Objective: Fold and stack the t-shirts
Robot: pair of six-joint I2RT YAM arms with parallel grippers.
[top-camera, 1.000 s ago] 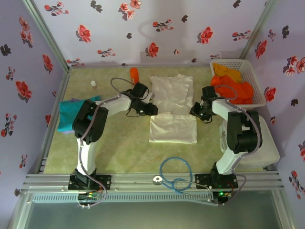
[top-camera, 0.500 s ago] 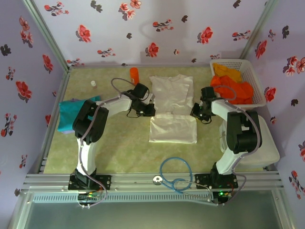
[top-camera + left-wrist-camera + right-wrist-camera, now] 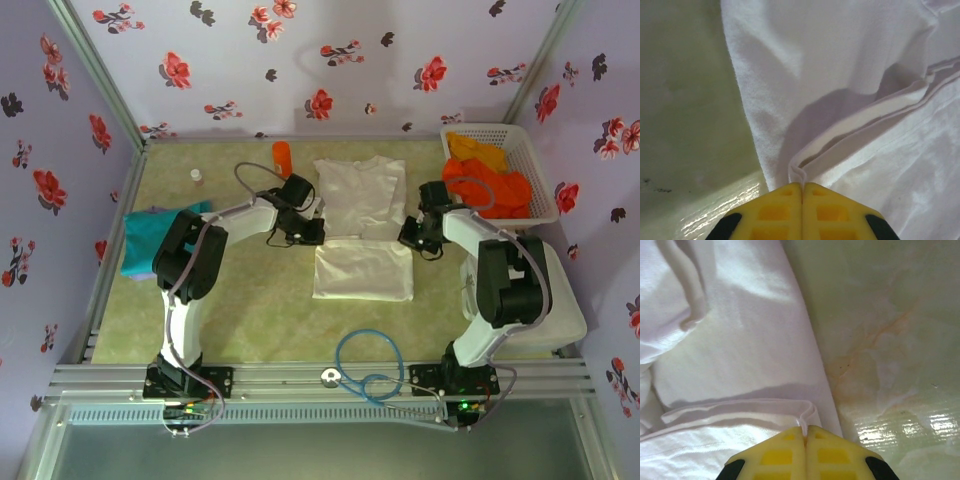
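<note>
The white t-shirt [image 3: 362, 225] lies flat mid-table, its lower part folded up into a rectangle. My left gripper [image 3: 314, 233] is shut on the folded hem at the shirt's left edge; the yellow fingertips [image 3: 785, 200] pinch a white fold of the white t-shirt [image 3: 850, 90]. My right gripper [image 3: 408, 235] is shut on the same hem at the right edge, where cloth of the white t-shirt [image 3: 740, 360] runs between its fingertips [image 3: 790, 452]. A teal t-shirt [image 3: 150, 238] lies at the left wall. Orange t-shirts [image 3: 488, 180] fill the basket.
A white lattice basket [image 3: 536, 180] stands at the back right. An orange bottle [image 3: 282, 157] and a small vial [image 3: 197, 177] stand at the back left. A blue cable loop [image 3: 370, 362] lies near the front rail. A white block [image 3: 560, 305] sits by the right arm's base.
Both grippers have closed on the folded hem of the white t-shirt. The arms have hardly moved.
</note>
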